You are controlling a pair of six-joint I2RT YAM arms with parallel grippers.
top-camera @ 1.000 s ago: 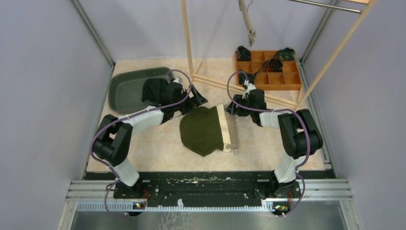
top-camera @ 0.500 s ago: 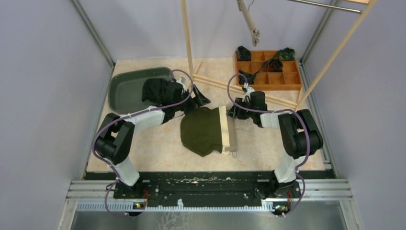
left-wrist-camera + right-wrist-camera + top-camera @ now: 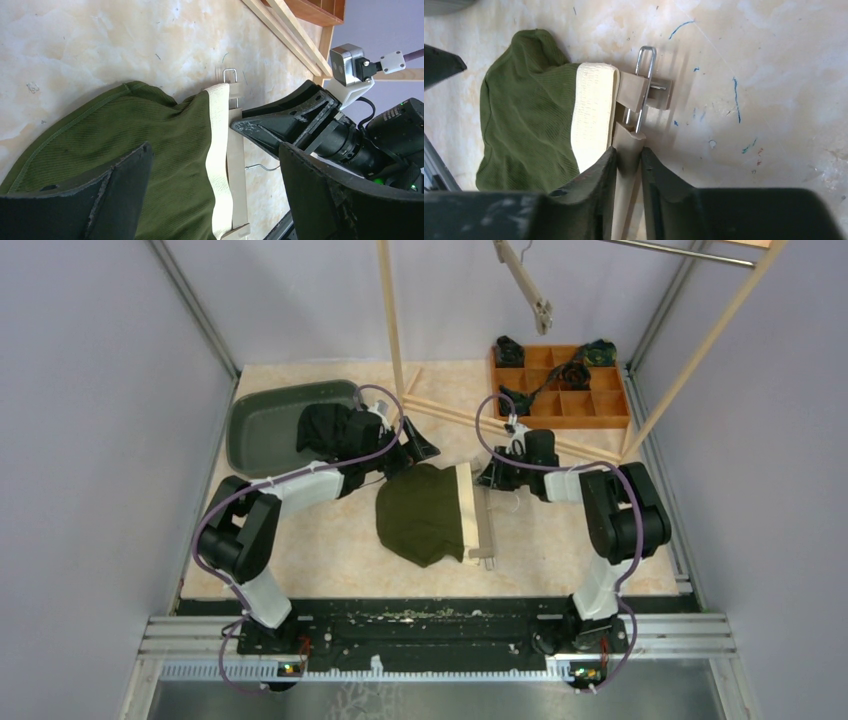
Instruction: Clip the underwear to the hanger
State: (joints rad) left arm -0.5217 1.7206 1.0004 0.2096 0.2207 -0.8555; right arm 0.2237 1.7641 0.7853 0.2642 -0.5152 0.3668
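Observation:
Green underwear [image 3: 420, 518] with a cream waistband [image 3: 463, 508] lies flat on the table. A wooden clip hanger [image 3: 483, 525] lies along the waistband. My right gripper [image 3: 488, 478] is shut on the far end of the hanger bar [image 3: 628, 150], just below its metal clip [image 3: 644, 85]. The waistband corner [image 3: 591, 112] lies against that clip. My left gripper [image 3: 418, 450] is open and empty, low over the underwear [image 3: 150, 145], its fingers [image 3: 120, 190] to the left of the waistband [image 3: 218, 150] and hanger bar [image 3: 237, 175].
A grey tub [image 3: 262, 430] holding a black garment [image 3: 322, 425] sits at the back left. A wooden divided tray [image 3: 560, 390] with dark garments is at the back right. A wooden rack frame [image 3: 393, 320] stands behind, and another hanger [image 3: 525, 285] hangs from it.
The hanger and underwear have barely moved with my right gripper on the bar. The hanger hanging from the rack has swung to the right.

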